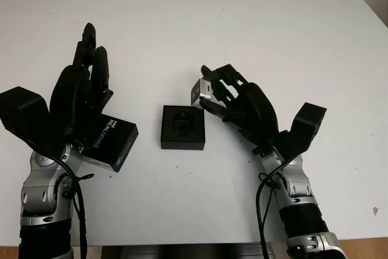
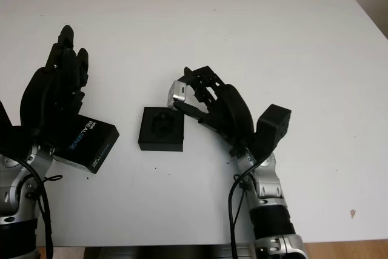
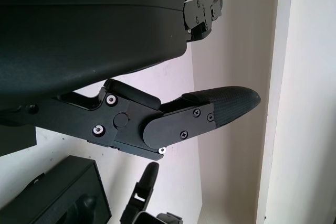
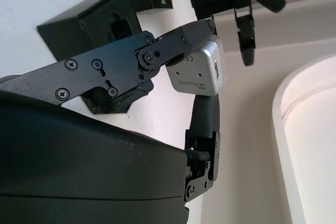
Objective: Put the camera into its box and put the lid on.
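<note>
A small silver camera (image 1: 202, 93) is held in my right hand (image 1: 221, 98), lifted just above and to the right of the open black box (image 1: 182, 127), whose foam insert lies uncovered. In the right wrist view the camera (image 4: 198, 69) is pinched between the fingers, with the box (image 4: 100, 30) beyond it. The black lid (image 1: 110, 141), printed REALSENSE, lies on the table left of the box. My left hand (image 1: 82, 92) hovers open over the lid's left end.
The white table (image 1: 254, 34) stretches wide behind and to the right of both hands. Its far edge meets a pale wall, and its right edge shows at the upper right.
</note>
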